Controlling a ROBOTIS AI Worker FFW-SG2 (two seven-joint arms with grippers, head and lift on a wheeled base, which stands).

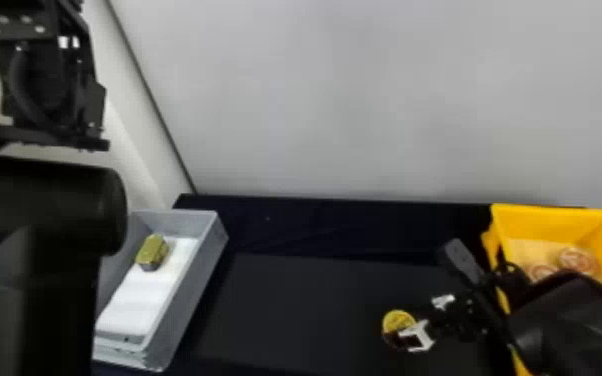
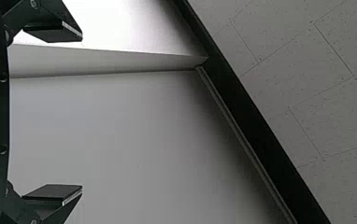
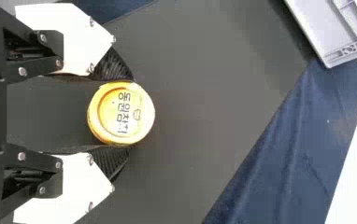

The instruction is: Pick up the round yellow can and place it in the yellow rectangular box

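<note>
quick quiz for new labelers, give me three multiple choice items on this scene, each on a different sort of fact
1. Where is the round yellow can?
a) inside the yellow rectangular box
b) between the fingers of the black-and-white right gripper
c) on the floor

2. What colour is the open rectangular box on the robot's left?
a) gray
b) red
c) green

3. How do the black left gripper's fingers stand?
a) touching each other
b) crossed
c) wide apart

Key:
1 b, the right wrist view shows a finger on either side of it
2 a, its walls are gray in the head view
3 c, the left wrist view shows a broad gap
</note>
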